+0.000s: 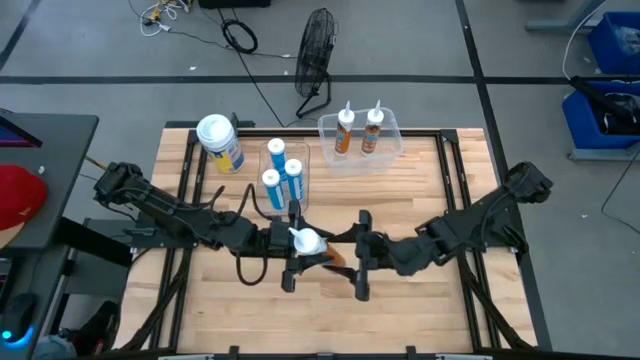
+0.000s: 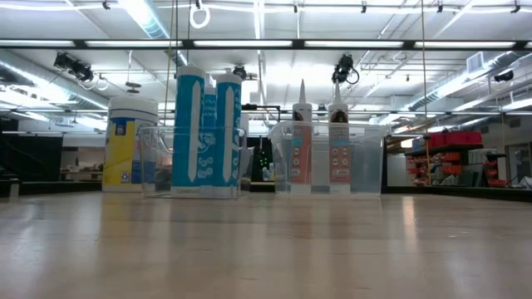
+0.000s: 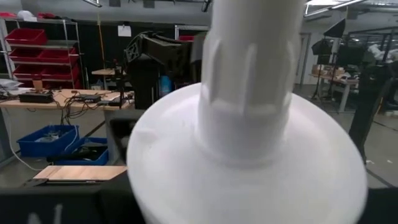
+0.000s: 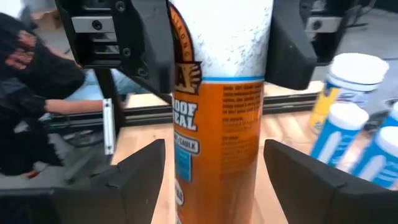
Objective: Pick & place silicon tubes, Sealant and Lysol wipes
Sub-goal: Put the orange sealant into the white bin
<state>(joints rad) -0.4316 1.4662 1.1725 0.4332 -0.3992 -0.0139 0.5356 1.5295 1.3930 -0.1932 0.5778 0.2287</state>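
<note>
On the wooden counter, the Lysol wipes canister stands at about ten o'clock from the centre, just beside a clear bin at eleven o'clock that holds three upright blue-and-white silicone tubes. A second clear bin at one o'clock holds two upright orange-labelled sealant tubes. Near the counter's middle a third orange sealant cartridge is held above the wood, the left claw clamped on it near its white nozzle end, while the right claw has its fingers apart on either side of the body, not visibly touching it.
</note>
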